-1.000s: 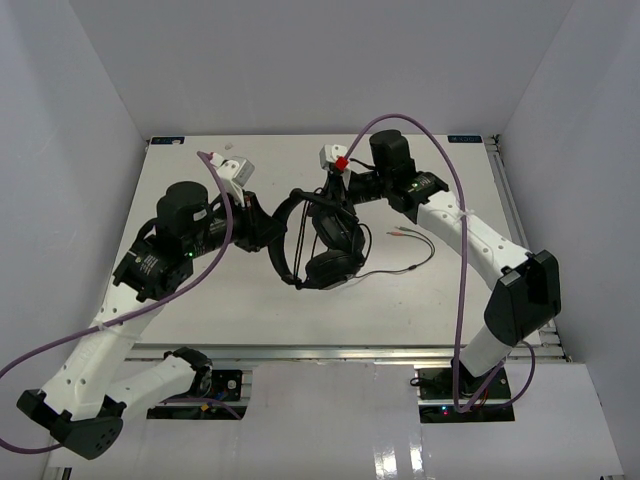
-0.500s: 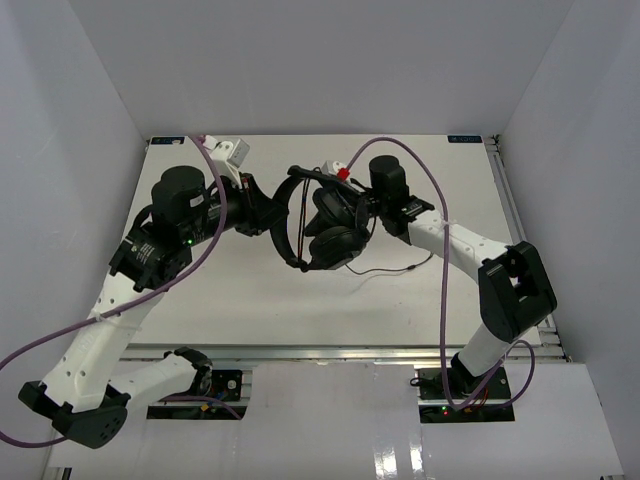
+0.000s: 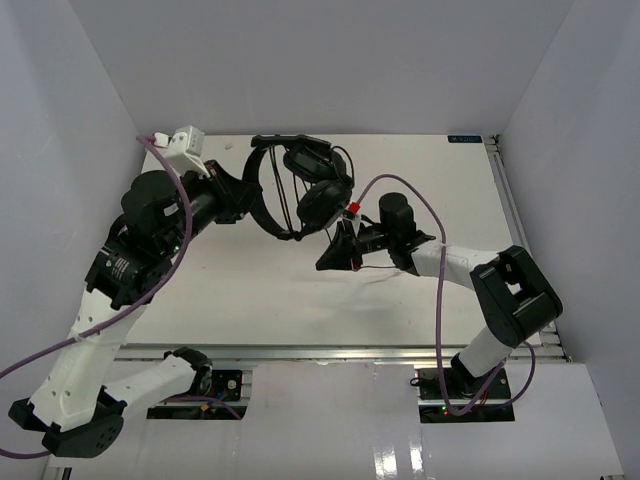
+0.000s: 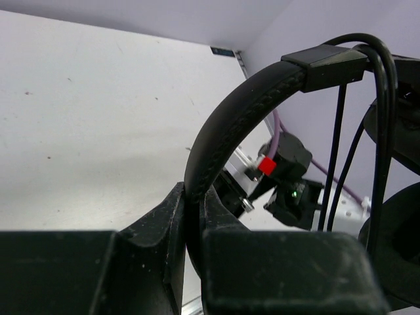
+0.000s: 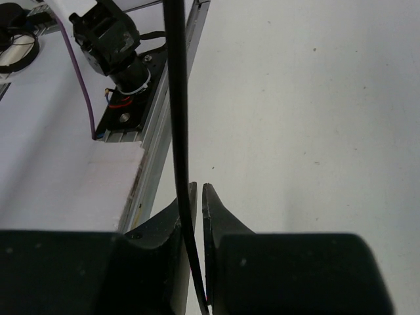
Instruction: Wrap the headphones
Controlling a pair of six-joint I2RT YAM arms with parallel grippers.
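The black headphones (image 3: 300,185) hang above the table's back middle. Their earcups (image 3: 318,205) hang to the right of the arched headband (image 3: 262,195). My left gripper (image 3: 250,190) is shut on the headband, which in the left wrist view (image 4: 230,111) rises from between the jaws of that gripper (image 4: 193,207). Several turns of thin black cord (image 4: 380,98) lie over the headband's far end, beside an earcup (image 4: 400,249). My right gripper (image 3: 335,252) sits just below and right of the earcups. In the right wrist view it (image 5: 197,197) is shut on the cord (image 5: 176,98), which runs straight up out of the jaws. The plugs are hidden.
White walls enclose the table (image 3: 300,290) on the left, back and right. A metal rail (image 5: 157,131) runs along the table's near edge, with both arm bases in front of it. Purple arm cables (image 3: 440,260) loop over both arms.
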